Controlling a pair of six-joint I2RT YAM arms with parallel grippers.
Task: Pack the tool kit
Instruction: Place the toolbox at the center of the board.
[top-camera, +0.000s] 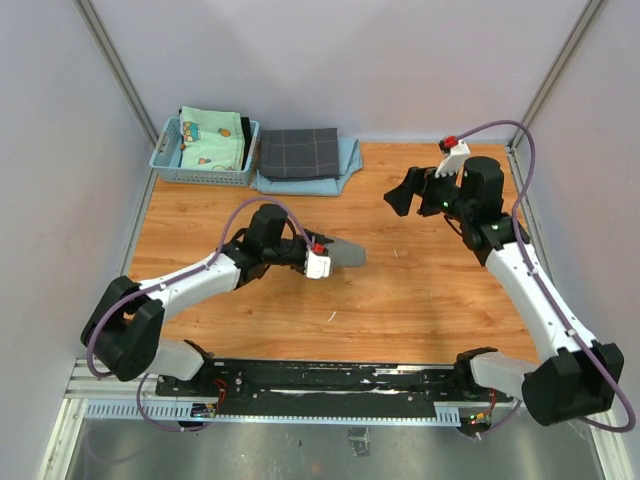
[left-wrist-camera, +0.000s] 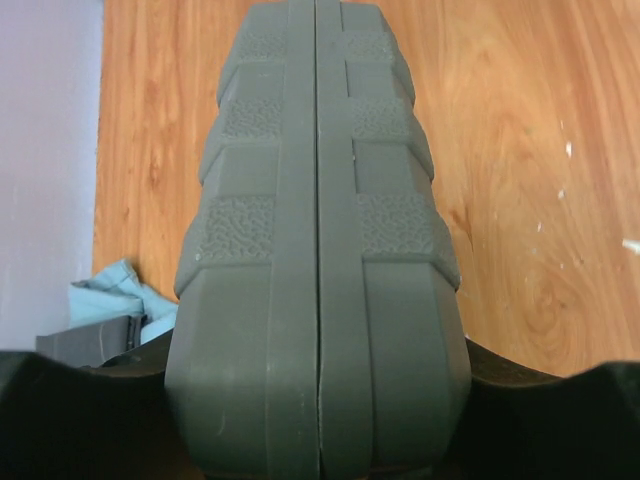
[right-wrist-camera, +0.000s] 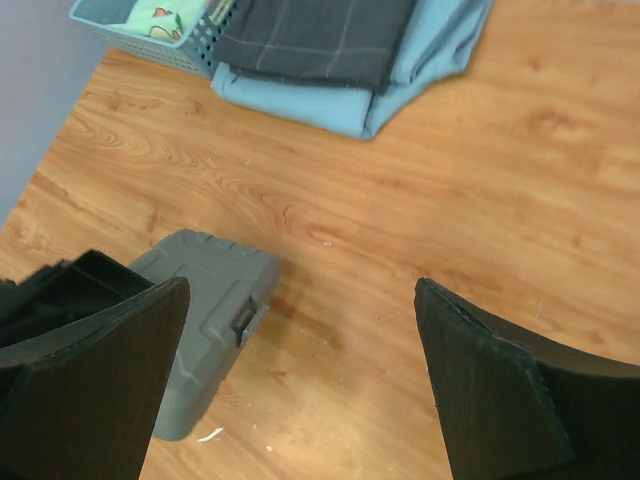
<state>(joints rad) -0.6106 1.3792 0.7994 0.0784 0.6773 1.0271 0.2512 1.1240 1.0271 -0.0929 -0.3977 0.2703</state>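
Observation:
The tool kit's grey case (top-camera: 346, 253) is closed and held left of the table's middle. My left gripper (top-camera: 322, 257) is shut on it. In the left wrist view the case (left-wrist-camera: 315, 250) stands edge-on, its seam running straight up, and my left gripper (left-wrist-camera: 318, 410) presses its two faces from either side. My right gripper (top-camera: 405, 190) hangs open above the table's far right, apart from the case. The right wrist view looks down on the case (right-wrist-camera: 210, 300) with its latch at the lower left; my right gripper (right-wrist-camera: 300, 370) holds nothing. No loose tools show.
A light blue basket (top-camera: 168, 160) with patterned cloth stands at the far left corner. Beside it a dark checked folded cloth (top-camera: 298, 152) lies on a light blue cloth (top-camera: 345, 160). Walls close the table's left, back and right sides.

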